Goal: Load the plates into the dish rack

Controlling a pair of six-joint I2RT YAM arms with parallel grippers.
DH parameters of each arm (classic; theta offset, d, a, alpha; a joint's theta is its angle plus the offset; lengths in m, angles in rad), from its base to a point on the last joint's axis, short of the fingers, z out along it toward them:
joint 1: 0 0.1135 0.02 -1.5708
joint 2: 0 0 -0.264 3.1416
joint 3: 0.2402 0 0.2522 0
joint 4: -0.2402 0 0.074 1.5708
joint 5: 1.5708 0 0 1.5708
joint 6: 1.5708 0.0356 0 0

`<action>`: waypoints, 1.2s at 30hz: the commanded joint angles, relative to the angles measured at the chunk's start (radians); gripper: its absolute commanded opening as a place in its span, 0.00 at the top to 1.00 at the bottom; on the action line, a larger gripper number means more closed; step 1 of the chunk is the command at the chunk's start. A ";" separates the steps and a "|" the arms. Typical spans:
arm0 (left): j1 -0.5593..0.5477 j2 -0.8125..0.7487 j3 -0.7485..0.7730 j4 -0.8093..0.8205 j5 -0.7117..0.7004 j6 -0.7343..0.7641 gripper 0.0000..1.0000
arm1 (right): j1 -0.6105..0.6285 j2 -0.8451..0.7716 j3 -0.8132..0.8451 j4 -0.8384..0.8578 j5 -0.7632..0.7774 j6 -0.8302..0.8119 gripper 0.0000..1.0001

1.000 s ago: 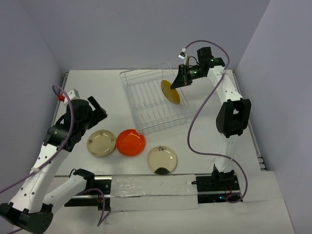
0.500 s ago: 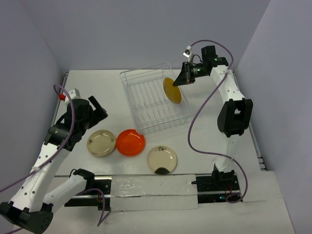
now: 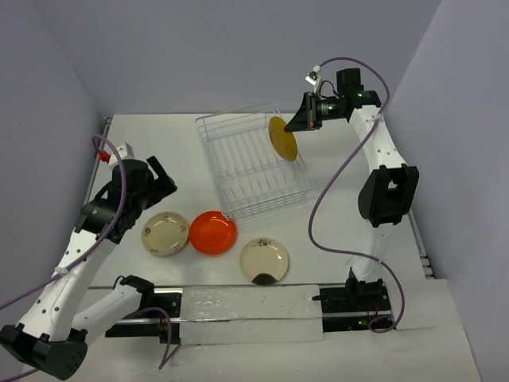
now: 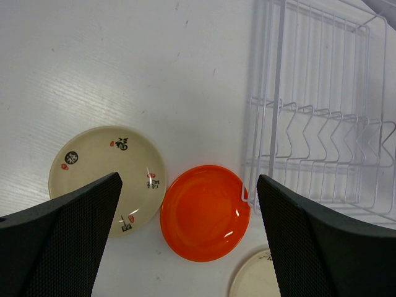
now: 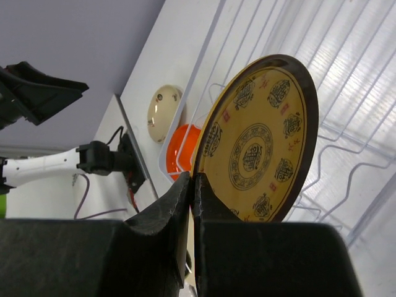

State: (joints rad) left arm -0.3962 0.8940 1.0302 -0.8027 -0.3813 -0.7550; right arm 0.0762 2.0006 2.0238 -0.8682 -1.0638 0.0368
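My right gripper [image 3: 300,122] [image 5: 195,185] is shut on the rim of the mustard-yellow plate [image 3: 281,139] [image 5: 260,145], holding it on edge above the right side of the white wire dish rack [image 3: 251,167] [image 4: 322,142] [image 5: 346,154]. An orange-red plate [image 3: 213,232] [image 4: 206,211] lies flat at the rack's near left corner. One cream plate [image 3: 165,234] [image 4: 108,176] lies to its left, another [image 3: 264,260] [image 4: 255,281] to its near right. My left gripper [image 3: 159,181] [image 4: 189,241] hangs open above bare table left of the rack, touching nothing.
The rack sits at an angle in the middle of the white table [image 3: 159,151]. Grey walls [image 3: 238,48] close in the back and sides. A black rail with clear film [image 3: 246,306] runs along the near edge. Purple cables loop beside both arms.
My right gripper has lifted the mustard-yellow plate and carried it a little toward the back of the rack. The left arm has barely shifted.
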 commanded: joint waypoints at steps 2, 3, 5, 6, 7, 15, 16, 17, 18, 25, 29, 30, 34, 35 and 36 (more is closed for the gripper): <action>0.007 -0.005 0.039 0.034 0.002 0.013 0.01 | -0.020 0.004 -0.007 0.035 0.026 0.004 1.00; 0.007 -0.005 0.039 0.034 0.002 0.013 0.01 | -0.023 0.011 -0.007 0.035 0.035 0.003 1.00; 0.007 -0.003 0.041 0.031 0.004 0.011 0.01 | -0.026 0.023 -0.009 0.035 0.030 0.005 1.00; 0.007 -0.003 0.040 0.031 0.005 0.011 0.01 | -0.032 0.029 -0.018 0.035 0.023 0.006 1.00; 0.007 -0.001 0.039 0.031 0.005 0.009 0.01 | -0.033 0.034 -0.024 0.036 0.017 0.005 1.00; 0.007 0.000 0.032 0.032 0.004 0.012 0.01 | -0.034 0.038 -0.085 0.044 -0.010 -0.007 1.00; 0.007 0.000 0.030 0.035 0.007 0.010 0.01 | -0.035 0.037 -0.092 0.047 -0.010 -0.003 1.00; 0.007 0.001 0.028 0.039 0.009 0.009 0.01 | -0.034 0.036 -0.097 0.048 -0.008 -0.004 1.00; 0.007 0.002 0.026 0.043 0.011 0.009 0.01 | -0.033 0.035 -0.102 0.049 -0.006 -0.006 1.00; 0.007 0.006 0.025 0.028 0.004 0.011 0.01 | -0.035 0.059 -0.135 0.060 0.099 -0.011 1.00; 0.007 0.000 0.031 0.014 -0.019 0.009 0.01 | -0.033 0.059 -0.166 0.060 0.108 -0.061 1.00; 0.007 -0.002 0.033 0.017 -0.015 0.010 0.01 | -0.033 0.048 -0.183 0.060 0.114 -0.075 0.96; 0.007 -0.001 0.040 0.014 -0.027 0.008 0.01 | -0.029 0.015 -0.218 0.060 0.132 -0.113 0.79; 0.007 0.001 0.042 0.011 -0.028 0.006 0.01 | -0.029 0.007 -0.223 0.060 0.137 -0.117 0.75; 0.007 0.003 0.045 0.008 -0.030 0.003 0.01 | -0.029 -0.001 -0.229 0.060 0.141 -0.121 0.72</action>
State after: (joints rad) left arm -0.3962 0.8997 1.0302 -0.8036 -0.3888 -0.7544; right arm 0.0494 2.0567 1.8097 -0.8345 -0.9351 -0.0329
